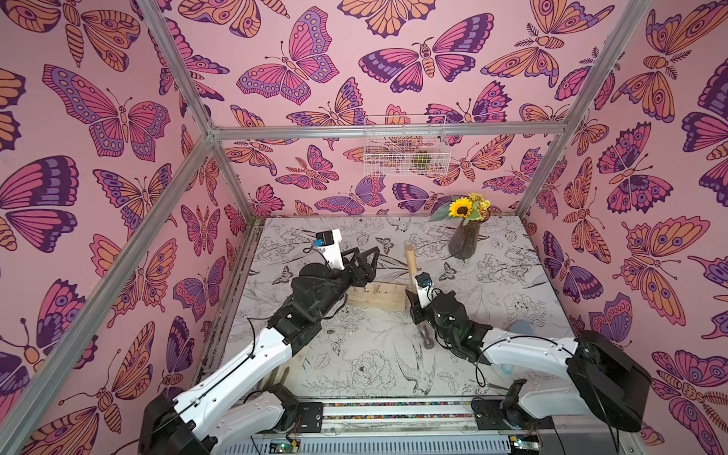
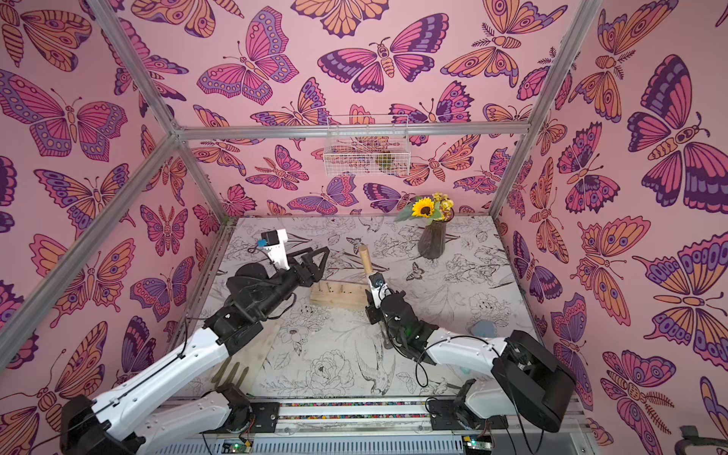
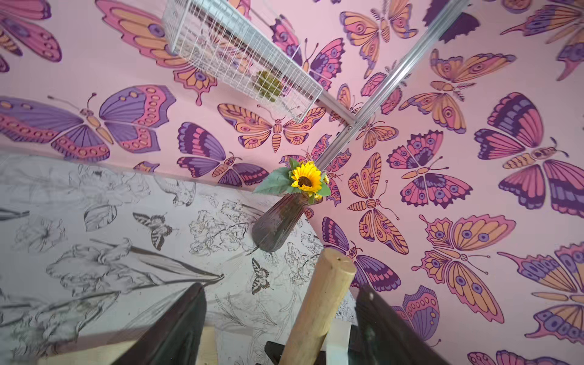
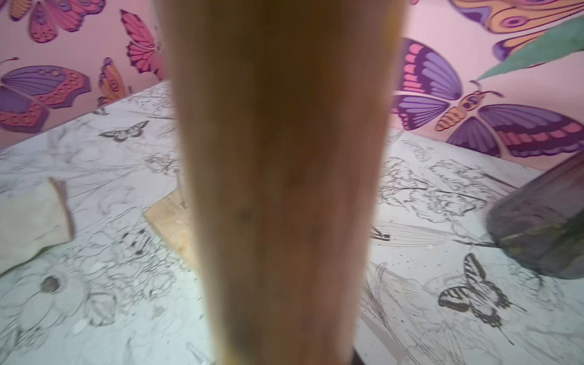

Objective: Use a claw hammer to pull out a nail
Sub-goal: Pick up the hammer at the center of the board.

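The claw hammer point(image 1: 411, 263) stands steeply over the table, its pale wooden handle end up and its grey head point(image 1: 428, 341) low near the tabletop. My right gripper point(image 1: 416, 311) is shut round the lower handle; in the right wrist view the handle point(image 4: 284, 189) fills the middle and hides the fingers. A pale wooden block point(image 1: 378, 296) lies just left of it, with short dark nails point(image 2: 324, 286) standing in its top. My left gripper point(image 1: 372, 266) hovers open above the block's left end, apart from the handle. In the left wrist view the handle point(image 3: 319, 306) shows between its dark fingers point(image 3: 177, 325).
A dark ribbed vase with a sunflower point(image 1: 465, 241) stands at the back right, well apart from the hammer. A white wire basket point(image 1: 405, 154) hangs on the back wall. A pale board point(image 2: 256, 354) lies at the front left under the left arm. A blue-grey object point(image 1: 520, 327) sits behind the right arm.
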{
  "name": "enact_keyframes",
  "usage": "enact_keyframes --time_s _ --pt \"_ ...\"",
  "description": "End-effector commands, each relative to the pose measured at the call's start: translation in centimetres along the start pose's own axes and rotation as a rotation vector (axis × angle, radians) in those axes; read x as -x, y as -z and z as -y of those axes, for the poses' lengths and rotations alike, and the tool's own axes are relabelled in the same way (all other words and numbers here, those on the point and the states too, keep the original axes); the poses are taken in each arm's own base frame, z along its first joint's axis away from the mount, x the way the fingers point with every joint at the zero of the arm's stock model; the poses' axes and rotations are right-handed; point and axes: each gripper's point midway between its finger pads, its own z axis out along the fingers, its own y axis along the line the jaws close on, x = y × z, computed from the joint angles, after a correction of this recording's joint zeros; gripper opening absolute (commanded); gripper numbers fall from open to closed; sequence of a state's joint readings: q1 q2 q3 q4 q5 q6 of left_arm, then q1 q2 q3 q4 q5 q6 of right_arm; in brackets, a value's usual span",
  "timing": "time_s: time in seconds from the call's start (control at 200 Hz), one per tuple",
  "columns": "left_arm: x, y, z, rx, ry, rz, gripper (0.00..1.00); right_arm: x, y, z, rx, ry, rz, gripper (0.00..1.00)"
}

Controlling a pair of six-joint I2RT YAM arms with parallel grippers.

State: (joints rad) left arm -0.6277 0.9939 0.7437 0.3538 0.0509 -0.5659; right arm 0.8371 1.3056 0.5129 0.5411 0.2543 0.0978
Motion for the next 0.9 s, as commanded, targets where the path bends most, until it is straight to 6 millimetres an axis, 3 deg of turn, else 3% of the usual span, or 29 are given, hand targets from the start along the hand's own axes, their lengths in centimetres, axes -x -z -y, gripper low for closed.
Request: enact_keyframes --time_s 0.0,0.145,0.255,0.401,0.526,0.556,0.746,0.896 --pt "-1.1 1.7 5.2 -0.363 -0.254 0.021 0.8 3.5 1.9 -3.2 0.257 0.01 0.061 0.0" --pt "-5.8 2.5 6.3 -0.545 -0.427 -0.105 0.8 3.6 3.9 -4.2 0.435 0.059 0.067 0.0" --pt "-7.8 2.2 6.4 -0.623 -0.462 -0.158 0.75 3.2 4.7 -4.8 0.517 0.076 0.056 0.0" --pt "-7.9 1.6 7.5 -0.715 -0.458 -0.129 0.75 2.8 4.9 -5.9 0.6 0.084 0.045 0.0" --pt "-7.5 -0.2 6.8 -0.711 -0.421 -0.133 0.67 2.6 5.2 -6.5 0.648 0.096 0.046 0.0" --pt "-8.3 -1.0 6.0 -0.712 -0.392 -0.161 0.66 2.6 5.4 -6.7 0.661 0.102 0.049 0.0" --pt "-7.6 -2.0 6.5 -0.831 -0.31 -0.154 0.64 1.8 5.5 -7.2 0.699 0.114 0.024 0.0" --pt "-8.0 -2.0 7.1 -0.912 -0.299 -0.179 0.51 1.5 5.2 -7.0 0.69 0.12 0.017 0.0"
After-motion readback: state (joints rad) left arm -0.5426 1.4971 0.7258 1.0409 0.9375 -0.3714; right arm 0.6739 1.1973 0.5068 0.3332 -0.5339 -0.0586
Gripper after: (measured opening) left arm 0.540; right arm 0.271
